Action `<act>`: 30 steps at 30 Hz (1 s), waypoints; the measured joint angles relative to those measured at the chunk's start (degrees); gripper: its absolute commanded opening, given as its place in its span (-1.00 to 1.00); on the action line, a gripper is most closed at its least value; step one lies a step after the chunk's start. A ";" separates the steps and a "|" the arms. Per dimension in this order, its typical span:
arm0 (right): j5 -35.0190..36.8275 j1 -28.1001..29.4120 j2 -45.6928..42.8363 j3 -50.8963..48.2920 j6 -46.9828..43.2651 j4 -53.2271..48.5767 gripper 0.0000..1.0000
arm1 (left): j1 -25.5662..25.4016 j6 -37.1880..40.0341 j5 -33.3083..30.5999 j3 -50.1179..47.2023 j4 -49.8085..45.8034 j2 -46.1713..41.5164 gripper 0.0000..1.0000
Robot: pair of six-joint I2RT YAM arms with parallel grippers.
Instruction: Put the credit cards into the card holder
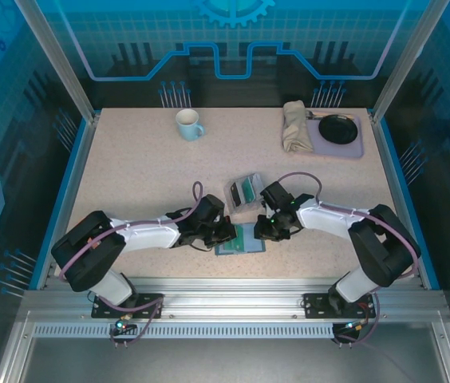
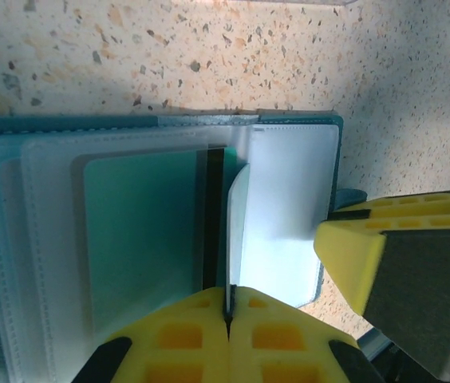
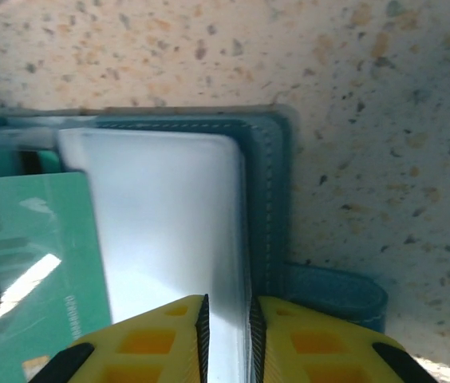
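The blue-teal card holder lies open on the table between both grippers, its frosted pockets up and its stitched edge and strap to the right. A teal credit card with a dark stripe sits under the pocket layers. My left gripper is shut on a thin pale card seen edge-on over the holder. My right gripper is over the holder's pale pocket leaf near its right edge, jaws narrowly apart. A green card lies left of that leaf.
A pale grey card rack with cards stands just behind the holder. A mug sits at the back left. At the back right are a folded cloth and a purple tray with a black bowl.
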 measured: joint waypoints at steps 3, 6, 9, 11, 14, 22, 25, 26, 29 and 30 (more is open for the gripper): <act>0.31 0.13 0.20 0.00 0.00 0.04 -0.53 | 0.00 0.00 -0.09 0.00 1.38 1.03 -1.00; 0.48 0.20 0.46 0.00 0.02 0.09 -0.56 | 0.00 -0.02 -0.68 -0.15 2.16 1.49 -1.00; 0.48 0.20 0.63 -0.11 0.04 0.26 -0.58 | 0.00 0.00 -0.96 -0.57 3.48 1.53 -1.00; 0.46 0.17 0.68 -0.31 0.07 0.57 -0.57 | -0.07 0.00 -0.98 -0.70 3.98 1.68 -1.00; 0.35 0.17 0.68 -0.48 0.26 0.94 -0.58 | -0.15 0.26 -1.14 -0.70 4.20 1.97 -1.00; 0.09 0.07 0.79 -0.61 0.50 1.20 -0.58 | -0.22 2.60 -1.14 -0.61 4.57 2.69 -1.00; -0.42 -0.31 0.79 -0.87 0.57 1.55 -0.58 | -0.22 3.04 -1.14 -0.57 4.61 2.80 -1.00; -0.57 -0.35 0.79 -0.98 0.68 1.68 -0.58 | -0.22 3.17 -1.14 -0.57 4.76 2.84 -1.00; -1.22 -0.70 0.87 -1.05 0.74 1.81 -0.58 | -0.22 3.72 -1.14 -0.57 4.94 2.89 -1.00; -1.31 -0.83 0.94 -1.05 0.76 1.84 -0.58 | -0.24 4.07 -1.14 -0.57 4.96 2.86 -0.99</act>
